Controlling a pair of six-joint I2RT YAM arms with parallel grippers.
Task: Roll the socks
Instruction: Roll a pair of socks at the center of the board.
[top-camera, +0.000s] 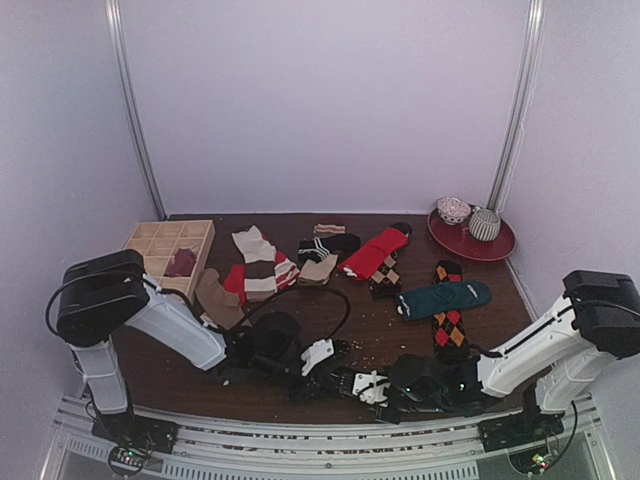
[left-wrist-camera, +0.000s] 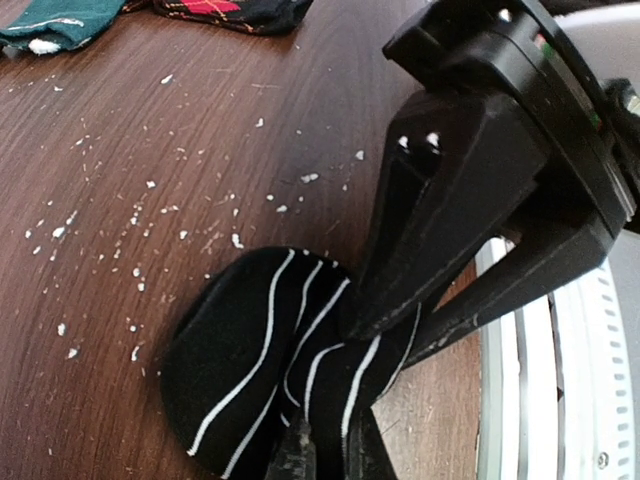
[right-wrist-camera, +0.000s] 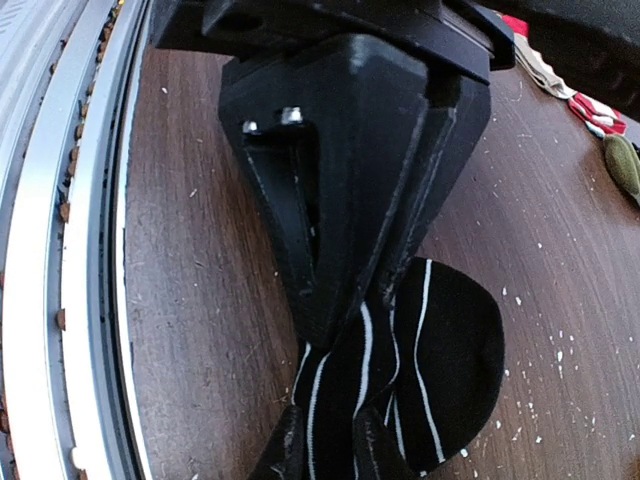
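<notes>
The black-and-white striped sock (left-wrist-camera: 240, 350) lies at the worktop's (left-wrist-camera: 150, 150) near edge. The left end effector (right-wrist-camera: 345, 320) and the right end effector (left-wrist-camera: 385, 325) both pinch it, nearly closed. It looks light and floppy, so best gripped at bunched folds.

A black sock (left-wrist-camera: 270, 370) is showing thin white stripes against a dark brown wood-grain table (left-wrist-camera: 150, 150).
At three o'clock a teal sock (top-camera: 445, 298) is lying by an argyle sock (top-camera: 450, 330) showing red and orange diamonds on black; at eleven a cream sock (top-camera: 258, 262) is wearing red and brown bands; at two a plate (top-camera: 495, 245) is showing deep red.
</notes>
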